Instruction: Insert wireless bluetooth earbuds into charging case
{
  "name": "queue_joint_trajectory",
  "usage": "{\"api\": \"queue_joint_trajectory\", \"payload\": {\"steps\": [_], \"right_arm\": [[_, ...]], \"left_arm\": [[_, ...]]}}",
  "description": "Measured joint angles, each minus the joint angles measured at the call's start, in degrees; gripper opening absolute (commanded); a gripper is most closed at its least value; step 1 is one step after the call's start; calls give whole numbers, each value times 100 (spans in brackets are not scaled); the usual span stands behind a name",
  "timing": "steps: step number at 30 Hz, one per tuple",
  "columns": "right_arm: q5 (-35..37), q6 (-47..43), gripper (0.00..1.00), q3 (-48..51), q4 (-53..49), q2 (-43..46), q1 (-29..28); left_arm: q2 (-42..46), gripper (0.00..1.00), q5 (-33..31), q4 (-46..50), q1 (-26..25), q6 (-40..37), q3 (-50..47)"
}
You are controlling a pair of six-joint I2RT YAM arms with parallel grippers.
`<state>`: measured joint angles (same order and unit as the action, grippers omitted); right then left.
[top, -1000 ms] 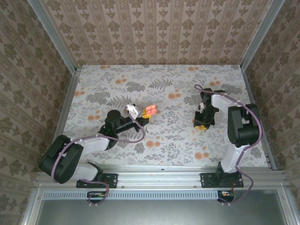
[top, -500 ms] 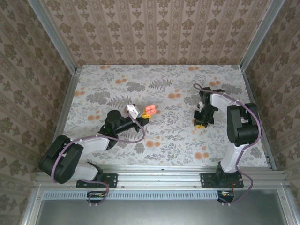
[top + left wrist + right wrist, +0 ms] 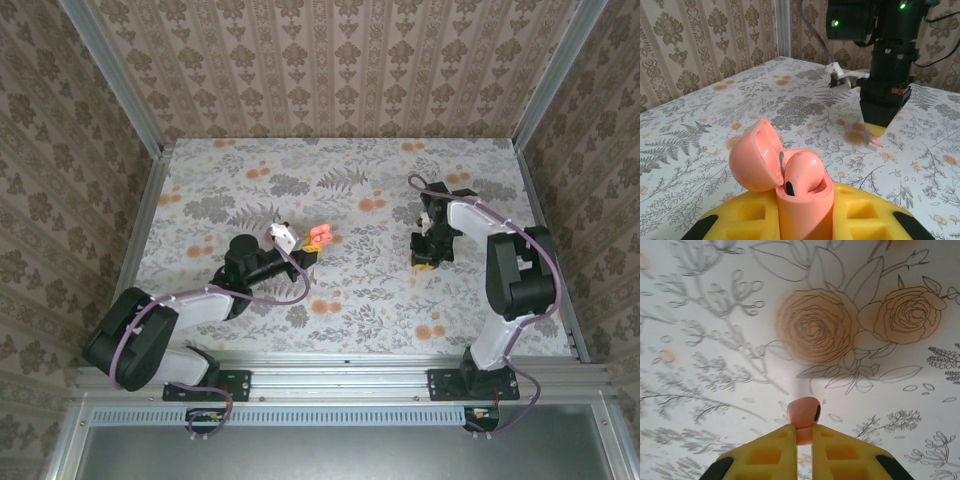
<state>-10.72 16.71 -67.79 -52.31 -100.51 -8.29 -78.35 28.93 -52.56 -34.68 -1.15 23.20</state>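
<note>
Right wrist: your right end effector [image 3: 804, 435] pinches a pink earbud [image 3: 804, 414].
Your left end effector [image 3: 806, 212] grips the open case [image 3: 802, 200], another earbud [image 3: 801, 169] inside.

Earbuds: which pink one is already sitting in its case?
The earbud in the open pink case held by the left gripper. The other earbud is pinched in the right gripper.

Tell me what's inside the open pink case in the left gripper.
One pink earbud sits in the case, lid tipped back. Whatever lies behind or under it is hidden, and the yellow fingers cover the case's lower body.
</note>
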Motion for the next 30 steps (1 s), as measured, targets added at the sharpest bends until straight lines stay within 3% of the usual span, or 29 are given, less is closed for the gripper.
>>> {"api": "queue_joint_trajectory", "payload": {"steps": [12,20,30], "right_arm": [[114,785,13,472,898,1661,-723],[374,1631,13,1314,2400,2529,-1504],[916,2142,13,2055,4444,2859,-2203]], "left_arm": [[-1075,9,-487,-658,-267,4,4],[-1672,9,-737,-1220,-361,52,140],[-2035,9,-802,-1670,-442,199,433]]}}
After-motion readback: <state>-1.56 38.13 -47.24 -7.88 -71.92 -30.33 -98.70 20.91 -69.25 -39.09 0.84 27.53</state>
